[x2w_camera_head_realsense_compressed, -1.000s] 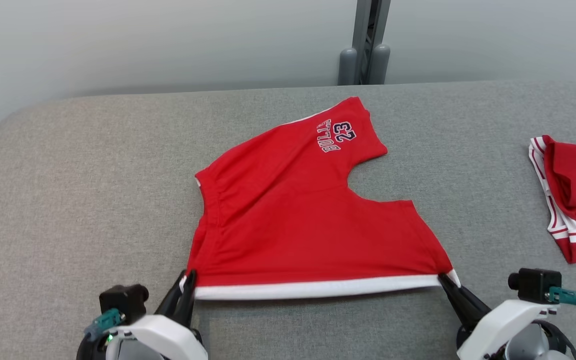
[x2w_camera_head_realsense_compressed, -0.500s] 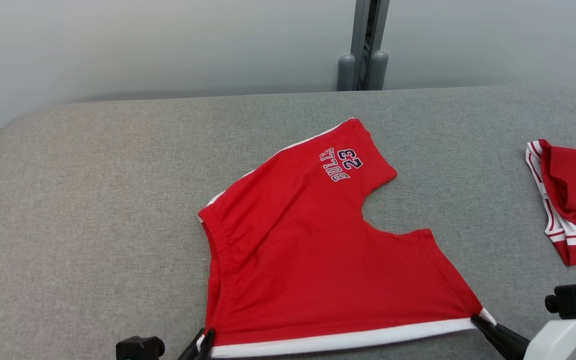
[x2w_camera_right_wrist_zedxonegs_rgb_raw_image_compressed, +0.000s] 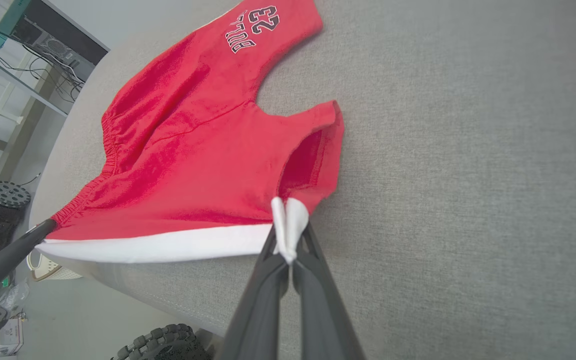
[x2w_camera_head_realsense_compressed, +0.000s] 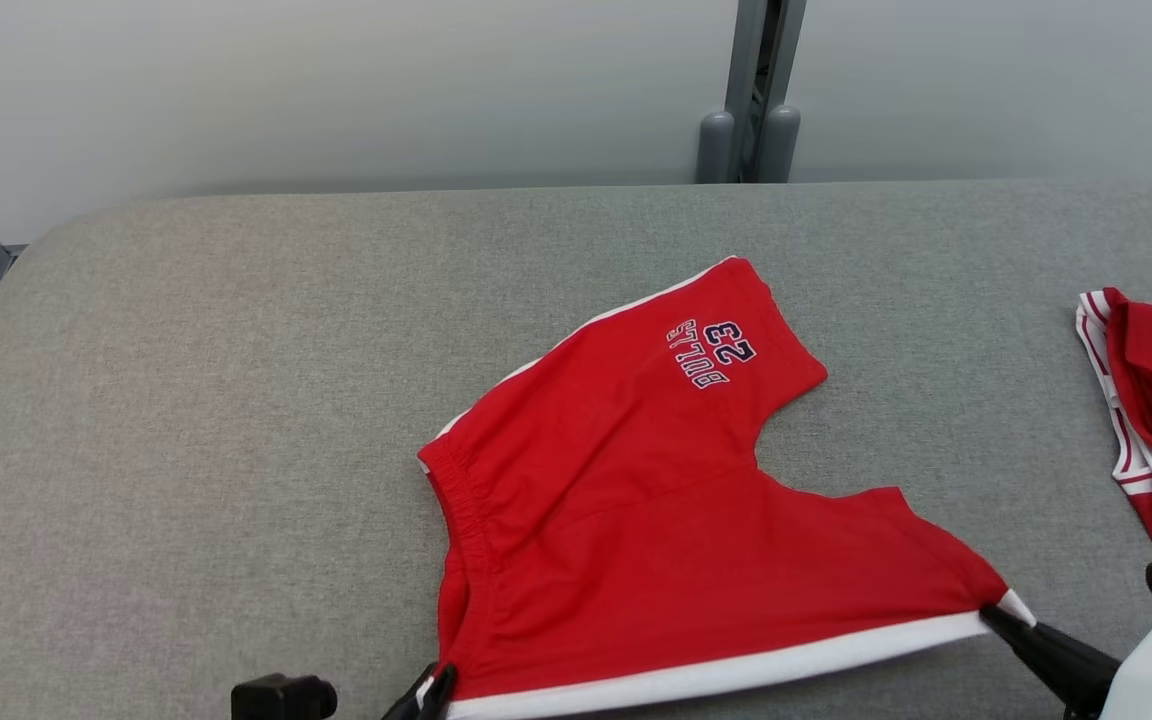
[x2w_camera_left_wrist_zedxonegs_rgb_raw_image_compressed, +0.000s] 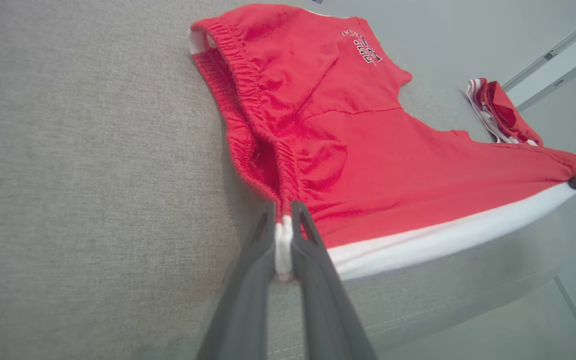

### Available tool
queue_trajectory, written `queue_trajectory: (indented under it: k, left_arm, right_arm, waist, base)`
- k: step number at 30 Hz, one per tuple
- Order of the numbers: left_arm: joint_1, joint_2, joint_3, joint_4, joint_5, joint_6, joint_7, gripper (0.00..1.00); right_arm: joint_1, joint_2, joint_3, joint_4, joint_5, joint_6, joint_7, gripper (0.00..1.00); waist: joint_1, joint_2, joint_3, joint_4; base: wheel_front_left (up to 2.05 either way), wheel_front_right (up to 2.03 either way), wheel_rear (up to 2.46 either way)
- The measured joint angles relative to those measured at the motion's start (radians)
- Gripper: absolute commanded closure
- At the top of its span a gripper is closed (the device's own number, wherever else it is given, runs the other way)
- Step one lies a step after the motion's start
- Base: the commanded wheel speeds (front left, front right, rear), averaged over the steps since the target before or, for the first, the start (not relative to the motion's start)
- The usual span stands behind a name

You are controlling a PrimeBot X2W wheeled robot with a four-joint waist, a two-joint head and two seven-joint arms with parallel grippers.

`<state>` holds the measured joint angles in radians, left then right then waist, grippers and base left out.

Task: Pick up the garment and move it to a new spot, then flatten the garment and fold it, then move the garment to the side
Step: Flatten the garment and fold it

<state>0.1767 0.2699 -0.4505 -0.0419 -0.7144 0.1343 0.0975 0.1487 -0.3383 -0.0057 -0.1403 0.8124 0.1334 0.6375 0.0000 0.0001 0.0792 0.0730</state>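
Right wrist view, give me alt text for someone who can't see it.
The right gripper pinches a white-trimmed corner of red shorts printed Bulls 23, spread on a grey table. At the left edge, the left gripper holds the band's other end.

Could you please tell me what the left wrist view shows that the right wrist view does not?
Left wrist view: the left gripper close up, fingers shut on the waistband end of the shorts, plus a second red garment farther along the table. Right wrist view: the right gripper close up, fingers shut on the white corner by the leg opening, lettering readable as BULLS 23, a knobby wheel and shelving beyond the table edge. Shared: the red shorts on the grey table, white stripe stretched between both grippers.
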Motion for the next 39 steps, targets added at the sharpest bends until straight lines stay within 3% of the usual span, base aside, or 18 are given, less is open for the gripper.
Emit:
queue_trajectory:
  k: [8, 15, 26, 39]
  left_arm:
    - [-0.104, 0.017, 0.025, -0.094, -0.045, -0.001, 0.095, 1.00]
    - [-0.219, 0.015, 0.045, -0.108, -0.097, -0.012, 0.173, 1.00]
    - [-0.443, -0.012, 0.072, 0.036, -0.132, -0.048, 0.210, 1.00]
    - [-0.623, -0.073, 0.046, 0.185, -0.112, -0.100, 0.172, 1.00]
  right_arm:
    - [-0.150, 0.008, -0.037, -0.042, -0.021, -0.001, 0.026, 1.00]
    - [-0.330, 0.001, -0.037, -0.005, -0.028, -0.001, 0.054, 1.00]
    - [-0.642, 0.002, 0.029, 0.208, -0.019, -0.001, 0.097, 1.00]
    - [-0.910, -0.007, 0.110, 0.432, -0.020, -0.002, 0.133, 1.00]
  waist:
    - [0.0000, 0.0000, 0.047, 0.020]
    - [0.0000, 0.0000, 0.122, 0.034]
    - [0.0000, 0.0000, 0.257, 0.070]
    - [0.0000, -0.0001, 0.368, 0.127]
  base:
    - [0.00, 0.00, 0.00]
    - [0.00, 0.00, 0.00]
    - [0.00, 0.00, 0.00]
    - [0.00, 0.00, 0.00]
